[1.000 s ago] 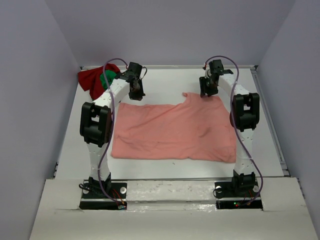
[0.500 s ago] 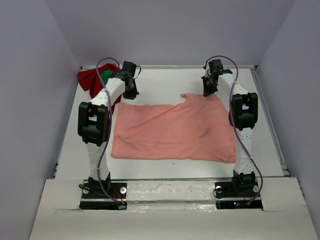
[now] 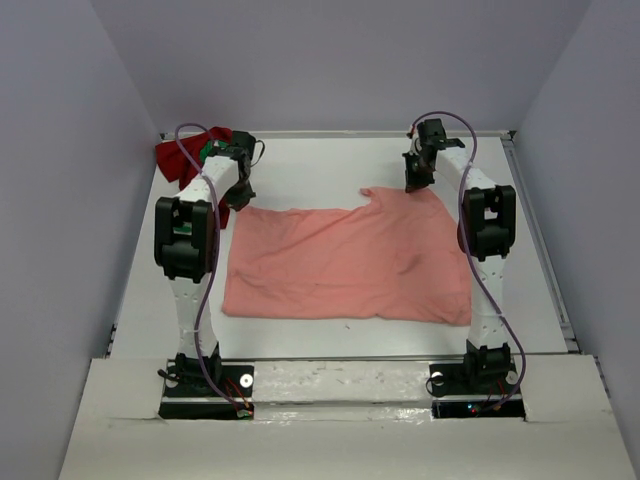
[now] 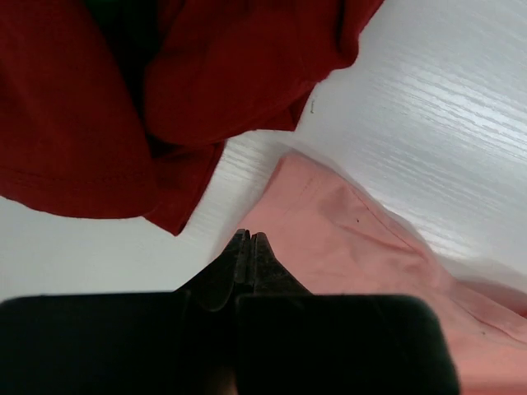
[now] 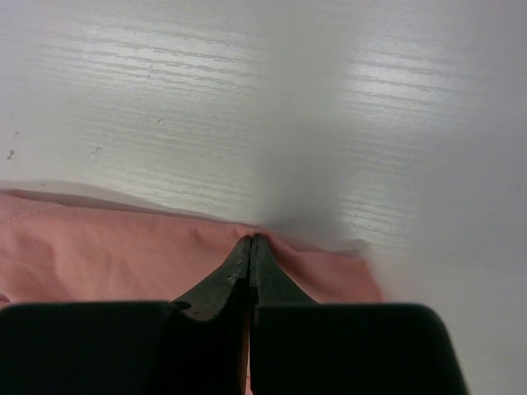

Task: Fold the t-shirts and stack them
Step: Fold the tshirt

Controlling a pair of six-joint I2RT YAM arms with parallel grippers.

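Observation:
A large salmon-pink t-shirt (image 3: 345, 265) lies spread flat across the middle of the table. My right gripper (image 3: 413, 183) is shut on its far edge near the right corner, and the cloth (image 5: 99, 255) puckers around the closed tips (image 5: 249, 240). A dark red t-shirt (image 3: 180, 160) lies crumpled in the far left corner. My left gripper (image 3: 238, 195) hovers shut between it and the pink shirt's far left corner (image 4: 346, 239). In the left wrist view the closed tips (image 4: 249, 237) hold nothing, with the dark red cloth (image 4: 82, 123) just beyond them.
White side walls (image 3: 80, 200) enclose the table on the left, right and back. Bare white tabletop (image 3: 330, 160) stretches behind the pink shirt between the two grippers. Both arm bases (image 3: 340, 385) sit at the near edge.
My right gripper has closed on the pink shirt's far edge. My left arm has swung left and down, from behind the pink shirt's far edge toward its far left corner, staying shut.

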